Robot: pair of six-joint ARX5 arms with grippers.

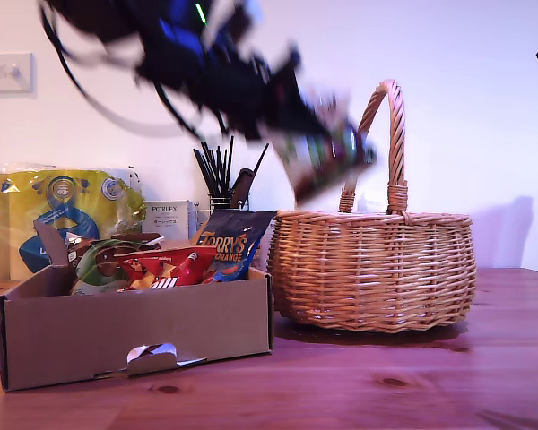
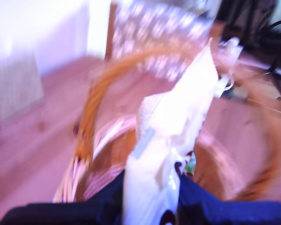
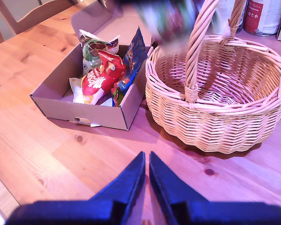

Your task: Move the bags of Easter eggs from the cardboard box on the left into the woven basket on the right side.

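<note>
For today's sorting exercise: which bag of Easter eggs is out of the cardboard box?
The white bag gripped by my first end effector, held above the woven basket. The red bag and blue Terry's Orange bag sit in the cardboard box.

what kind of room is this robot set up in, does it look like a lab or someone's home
Most likely a home, perhaps a kitchen or dining room: a wooden table, a light switch on a plain painted wall, and tins and a wooden chair past the table's edges.

We see a plain brown cardboard box (image 1: 134, 336), a tan woven basket (image 1: 377, 269), a red bag (image 3: 99, 79), a dark blue bag (image 1: 233, 242) with orange letters, a yellow pack (image 1: 63, 210) with blue print, and a reddish-brown wooden surface (image 1: 386, 385).
</note>
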